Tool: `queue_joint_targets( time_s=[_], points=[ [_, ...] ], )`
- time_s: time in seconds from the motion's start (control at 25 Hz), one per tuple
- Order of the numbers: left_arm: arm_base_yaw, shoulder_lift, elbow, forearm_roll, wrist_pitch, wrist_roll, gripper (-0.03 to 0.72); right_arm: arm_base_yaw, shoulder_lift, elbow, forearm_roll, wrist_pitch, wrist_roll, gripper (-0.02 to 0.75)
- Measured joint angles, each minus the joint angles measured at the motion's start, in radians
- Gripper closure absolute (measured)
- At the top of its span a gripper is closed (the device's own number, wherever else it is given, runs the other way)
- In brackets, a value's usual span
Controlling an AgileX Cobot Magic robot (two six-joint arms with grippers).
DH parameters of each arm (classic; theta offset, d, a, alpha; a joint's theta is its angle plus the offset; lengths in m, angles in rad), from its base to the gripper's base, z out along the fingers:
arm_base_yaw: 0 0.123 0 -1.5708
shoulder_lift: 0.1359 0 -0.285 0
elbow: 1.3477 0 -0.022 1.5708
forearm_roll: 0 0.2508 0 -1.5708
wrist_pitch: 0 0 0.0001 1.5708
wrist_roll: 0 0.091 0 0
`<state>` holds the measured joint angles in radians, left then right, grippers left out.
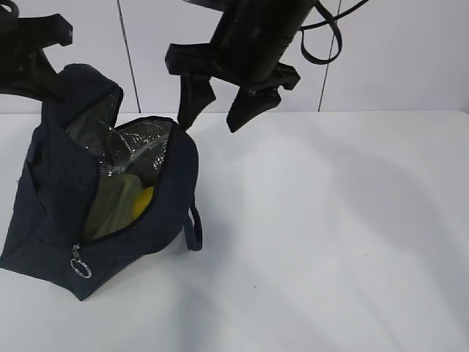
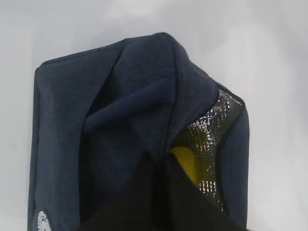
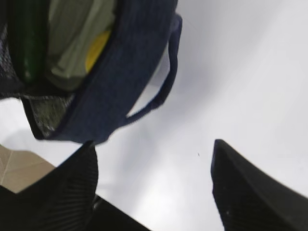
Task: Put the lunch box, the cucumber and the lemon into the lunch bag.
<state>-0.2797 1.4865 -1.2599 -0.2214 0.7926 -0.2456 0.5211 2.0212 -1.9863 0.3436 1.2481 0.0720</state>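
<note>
Three items sit inside the lunch bag point(image 1: 110, 213) as I see it: lunch box point(image 1: 110, 202) with pale green lid, lemon point(image 1: 143, 202) just beside it, and cucumber point(image 3: 26, 43) along the foil side, seen from the right wrist view. Bag stands on the white tabletop point(image 1: 330, 235) at left, mouth open, silver lining showing, zipper ring pull point(image 1: 80, 267) hanging at the near corner. One loop handle point(image 1: 195, 227) droops down the bag's right side onto the tabletop. My left gripper point(image 1: 44, 55) is at the bag's upper left flap, jaws pressed together, pinching the navy fabric and holding that flap up. My right gripper point(image 1: 220, 106) hangs above the tabletop just right of the bag mouth, jaws spread wide, holding nothing. White wall panels point(image 1: 410, 51) behind.
</note>
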Motion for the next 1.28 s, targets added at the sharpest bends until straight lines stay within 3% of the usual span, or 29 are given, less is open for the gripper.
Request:
queue_joint_targets(
  time_s=[0.48, 0.72, 0.84, 1.04, 1.28],
  points=[
    [0.0, 0.0, 0.0, 0.0, 0.002, 0.009, 0.693, 0.0, -0.177, 0.311, -0.068, -0.001, -0.087, 0.19],
    [0.0, 0.0, 0.0, 0.0, 0.002, 0.009, 0.693, 0.0, -0.264, 0.482, 0.006, -0.11, -0.181, 0.192],
    [0.0, 0.0, 0.0, 0.0, 0.003, 0.014, 0.693, -0.01, -0.286, 0.565, 0.12, -0.217, -0.259, 0.192],
    [0.0, 0.0, 0.0, 0.0, 0.008, 0.016, 0.693, -0.08, -0.288, 0.666, 0.447, -0.317, -0.499, 0.192],
    [0.0, 0.0, 0.0, -0.001, 0.01, 0.018, 0.693, -0.164, -0.288, 0.707, 0.64, -0.362, -0.726, 0.193]
  ],
)
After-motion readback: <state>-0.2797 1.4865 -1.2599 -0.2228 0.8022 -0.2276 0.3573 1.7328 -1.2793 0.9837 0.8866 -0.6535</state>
